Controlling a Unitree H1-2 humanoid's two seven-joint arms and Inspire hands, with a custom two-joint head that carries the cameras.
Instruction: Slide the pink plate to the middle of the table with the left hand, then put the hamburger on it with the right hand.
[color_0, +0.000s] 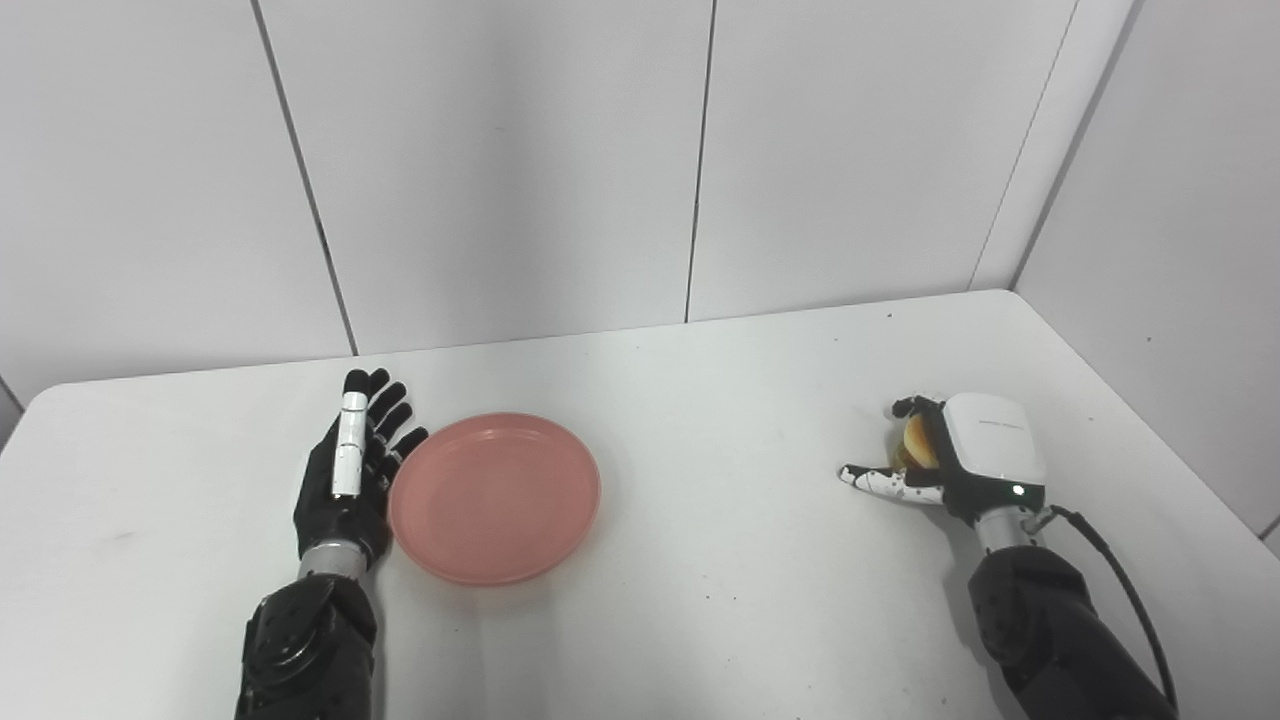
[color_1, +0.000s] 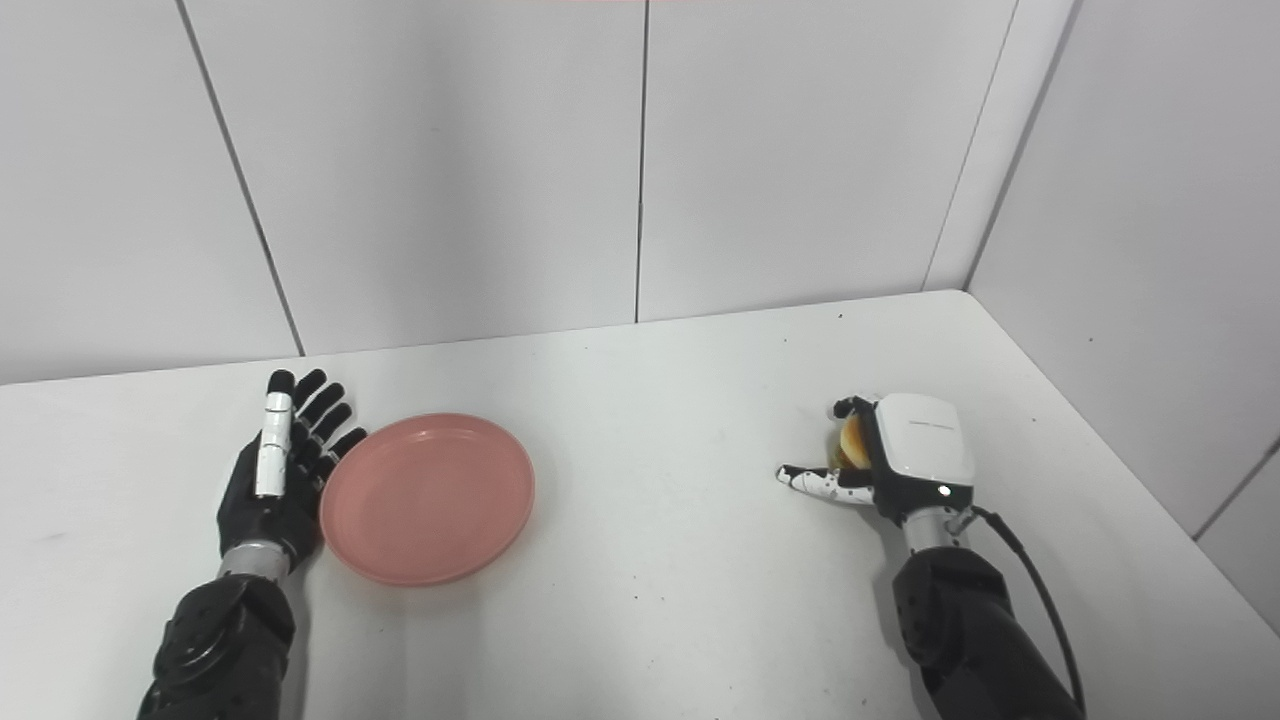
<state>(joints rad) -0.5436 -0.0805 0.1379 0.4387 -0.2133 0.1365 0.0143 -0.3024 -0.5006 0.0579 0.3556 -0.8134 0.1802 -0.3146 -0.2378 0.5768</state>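
The pink plate (color_0: 495, 497) lies on the white table, left of the middle. My left hand (color_0: 352, 470) is open with its fingers straight, standing edge-on against the plate's left rim. The hamburger (color_0: 918, 441) sits at the right of the table, mostly hidden behind my right hand (color_0: 950, 455). Only a bit of tan bun shows. That hand is cupped beside it at table level, fingers loosely curved over its far side, thumb stretched out to the left and apart from the bun. It also shows in the right eye view (color_1: 900, 460).
The white table (color_0: 720, 420) is bounded by grey wall panels at the back and on the right. A black cable (color_0: 1120, 580) runs along my right forearm.
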